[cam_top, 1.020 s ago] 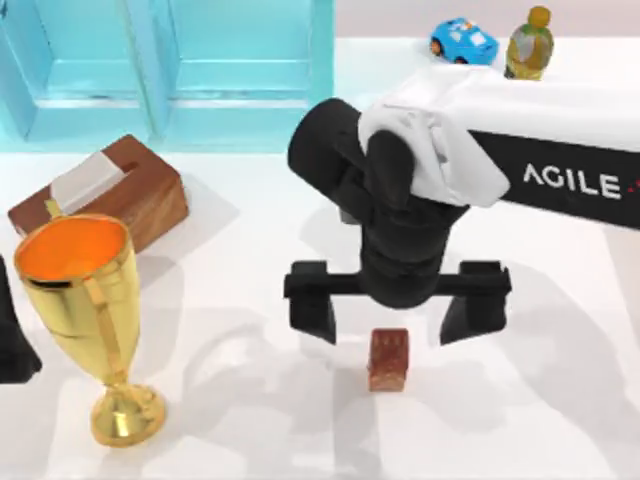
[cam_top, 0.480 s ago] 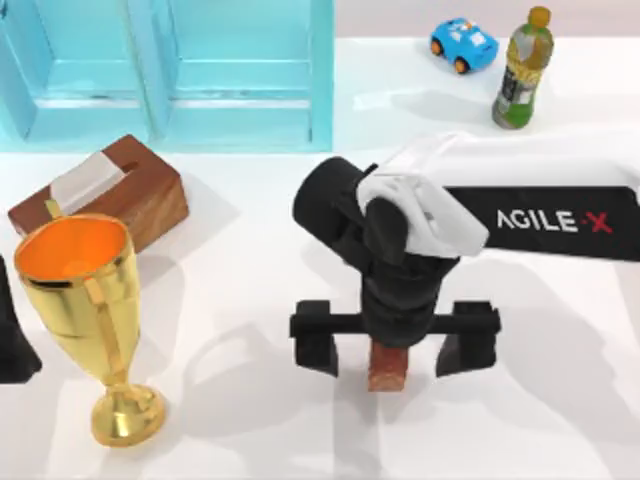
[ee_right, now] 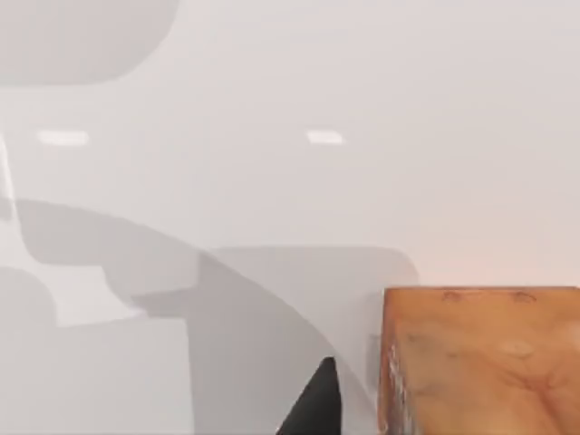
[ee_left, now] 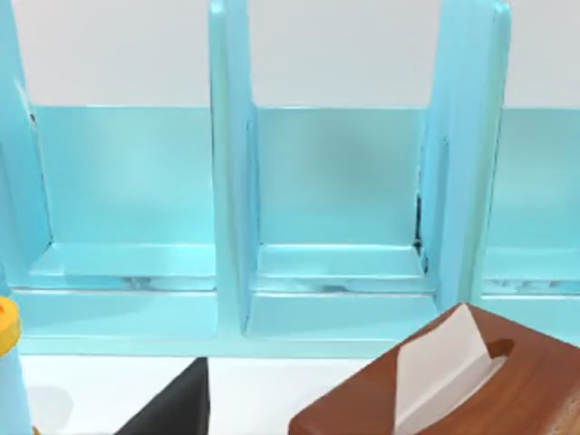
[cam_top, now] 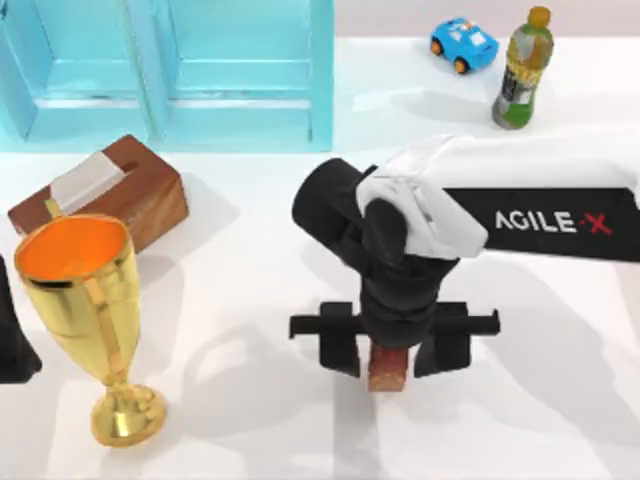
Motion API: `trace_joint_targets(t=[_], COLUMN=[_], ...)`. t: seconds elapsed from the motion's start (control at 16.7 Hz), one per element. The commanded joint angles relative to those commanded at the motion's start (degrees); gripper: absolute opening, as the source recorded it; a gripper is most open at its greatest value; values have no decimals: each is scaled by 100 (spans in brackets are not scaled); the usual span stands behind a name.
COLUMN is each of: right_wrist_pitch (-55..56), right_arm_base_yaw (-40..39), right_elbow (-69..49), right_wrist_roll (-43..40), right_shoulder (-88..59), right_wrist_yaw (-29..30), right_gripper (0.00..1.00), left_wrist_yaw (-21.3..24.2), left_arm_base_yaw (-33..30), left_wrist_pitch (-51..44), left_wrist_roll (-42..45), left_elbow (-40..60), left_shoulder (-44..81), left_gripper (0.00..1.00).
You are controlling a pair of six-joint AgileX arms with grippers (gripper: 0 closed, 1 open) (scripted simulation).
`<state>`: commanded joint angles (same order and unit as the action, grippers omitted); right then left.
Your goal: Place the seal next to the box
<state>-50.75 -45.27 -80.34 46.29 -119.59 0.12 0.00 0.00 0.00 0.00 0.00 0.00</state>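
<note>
Seal (cam_top: 387,367) stands upright on the white surface (cam_top: 250,290) near the front middle, and I see my right hand (cam_top: 394,348) down over it with a black finger close on each flank, nearly pinching it, though I cannot tell whether the pads touch. Box (cam_top: 110,195) lies well apart at the left, just behind the gold trophy cup (cam_top: 88,300) and in front of the blue shelf (cam_top: 170,70), a toy car (cam_top: 463,43) and bottle (cam_top: 522,68) at the far right. Left arm (cam_top: 12,335) is parked at the left edge, its hand's state hidden from me.
</note>
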Motion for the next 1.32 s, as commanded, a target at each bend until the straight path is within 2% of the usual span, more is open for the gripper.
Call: trace_joint_targets(t=[0.3,0.36,0.9,1.32], right_wrist_pitch=[0,0,-19,-937], right_arm_base_yaw=[0,0,14,19], right_elbow=[0,0,-13,-585], right_wrist_roll=[0,0,2,-6], right_shoulder=[0,0,16,360], right_wrist_yaw=[0,0,3,0], right_gripper=[2,0,0,0], left_wrist_yaw=[0,0,0,0], left_arm_base_yaw=[0,0,0,0], left_wrist_pitch=[0,0,0,0], left_wrist_roll=[0,0,0,0], left_elbow=[0,0,0,0], left_shoulder=[0,0,0,0], left_gripper=[100,100,100,100])
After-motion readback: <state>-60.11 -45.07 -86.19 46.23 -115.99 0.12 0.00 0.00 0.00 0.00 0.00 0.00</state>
